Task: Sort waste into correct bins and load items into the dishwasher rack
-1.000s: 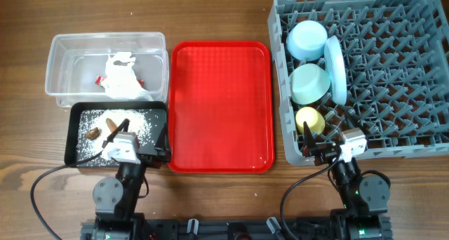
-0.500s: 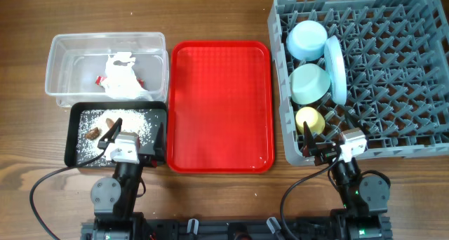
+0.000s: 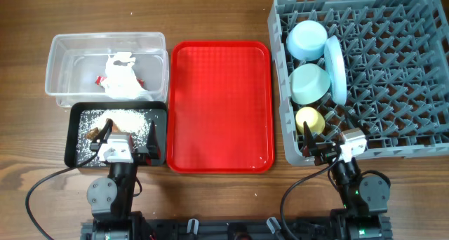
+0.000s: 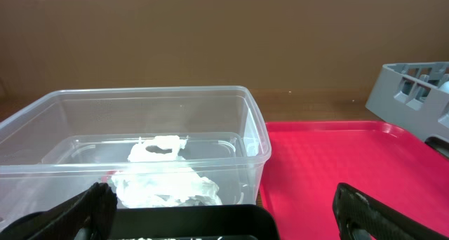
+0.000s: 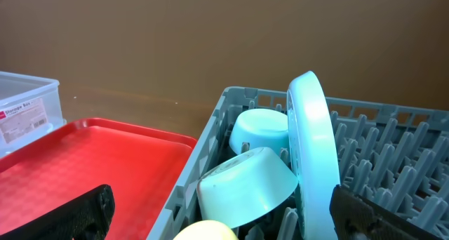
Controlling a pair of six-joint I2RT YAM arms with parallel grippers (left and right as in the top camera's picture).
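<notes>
The grey dishwasher rack (image 3: pixel 393 71) holds the light blue bowl (image 3: pixel 306 39), the upright light blue plate (image 3: pixel 334 69), the mint-green bowl (image 3: pixel 309 83) and the yellow cup (image 3: pixel 309 118). The clear tub (image 3: pixel 105 43) holds the crumpled white napkin (image 3: pixel 123 80) and the red wrapper (image 3: pixel 100 78). The black tray (image 3: pixel 74 138) holds rice grains (image 3: pixel 130 118) and the brown food piece (image 3: pixel 92 132). My left gripper (image 3: pixel 128 137) is open and empty over the black tray's near part. My right gripper (image 3: pixel 325 143) is open and empty at the rack's near left corner.
The red serving tray (image 3: pixel 220 103) lies between the bins and the rack. In the left wrist view the tub (image 4: pixel 140 128) and napkin (image 4: pixel 165 180) lie straight ahead. In the right wrist view the plate (image 5: pixel 313 152) and mint-green bowl (image 5: pixel 245 187) are close in front.
My left gripper has shifted slightly left. The right arm has not moved.
</notes>
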